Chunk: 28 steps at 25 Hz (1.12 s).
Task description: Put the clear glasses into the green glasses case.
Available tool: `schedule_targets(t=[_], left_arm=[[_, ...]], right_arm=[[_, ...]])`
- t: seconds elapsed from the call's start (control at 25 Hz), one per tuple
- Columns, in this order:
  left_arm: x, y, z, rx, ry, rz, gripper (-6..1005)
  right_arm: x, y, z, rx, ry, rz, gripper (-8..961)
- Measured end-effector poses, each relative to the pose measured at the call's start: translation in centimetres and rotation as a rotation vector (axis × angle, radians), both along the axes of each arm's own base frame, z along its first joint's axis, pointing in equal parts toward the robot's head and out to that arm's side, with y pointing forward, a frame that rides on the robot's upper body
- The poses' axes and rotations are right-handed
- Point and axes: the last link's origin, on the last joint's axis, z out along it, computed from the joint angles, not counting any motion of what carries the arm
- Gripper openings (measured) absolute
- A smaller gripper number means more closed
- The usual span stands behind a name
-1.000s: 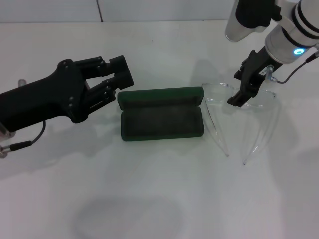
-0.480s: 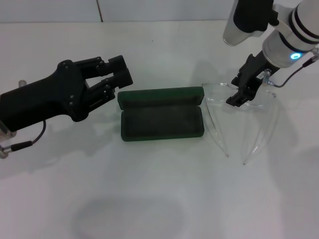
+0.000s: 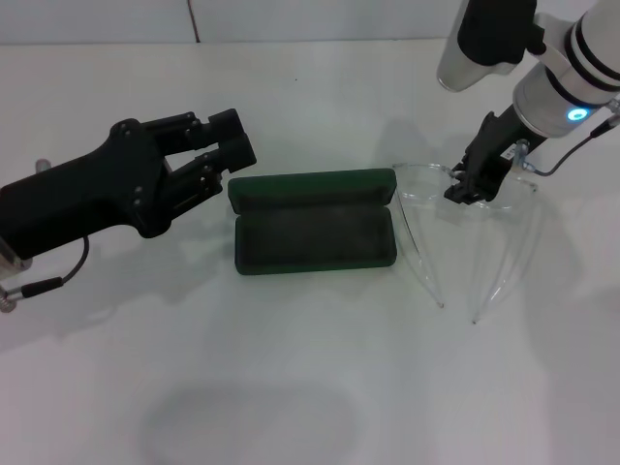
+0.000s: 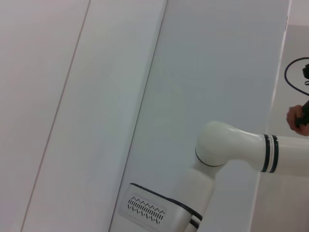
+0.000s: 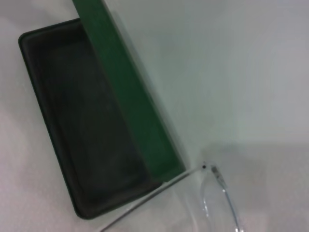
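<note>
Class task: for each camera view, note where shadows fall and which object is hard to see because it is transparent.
Head view: soft shadows fall on the white table beneath the left gripper and beside the green glasses case; the clear glasses show only as faint outlines under the right gripper. Right wrist view: the glasses are just thin edges; the case lining looks dark. Left wrist view: evenly lit wall, neither object visible.

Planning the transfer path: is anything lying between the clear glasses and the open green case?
Nothing visible does. The clear glasses lie right beside the green glasses case, whose lid stands open and whose tray is empty. The right gripper is down at the nose bridge; the left gripper hovers beyond the case's other end.
</note>
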Motion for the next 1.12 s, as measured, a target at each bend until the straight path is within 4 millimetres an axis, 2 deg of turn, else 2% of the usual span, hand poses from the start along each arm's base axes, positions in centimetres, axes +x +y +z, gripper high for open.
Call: schedule_targets(t=[0.12,0.56,0.68,0.92,1.12], left_arm=[[0.0,0.0,0.0,-0.002,-0.003,0.002,323],[-0.4,-0.4,-0.2,-0.010,-0.012,0.021,322],[-0.5,-0.5,-0.2,-0.009,-0.012,0.024,323],[-0.5,-0.5,-0.1,-0.010,-0.017,0.022,321],[-0.4,-0.5,0.1,-0.005,-0.026,0.023,315]], right_arm=[[0.1,-0.1,-0.1,-0.002,-0.005,-0.003,337],[0.4,0.0,0.0,0.019,0.003,0.004,214],[0.3,0.1,0.4,0.036,0.015,0.016,132],[-0.3,-0.2,1.2,0.030,0.026,0.024,130],[-1.4,-1.2,2.4,0.002,0.040,0.014,129]])
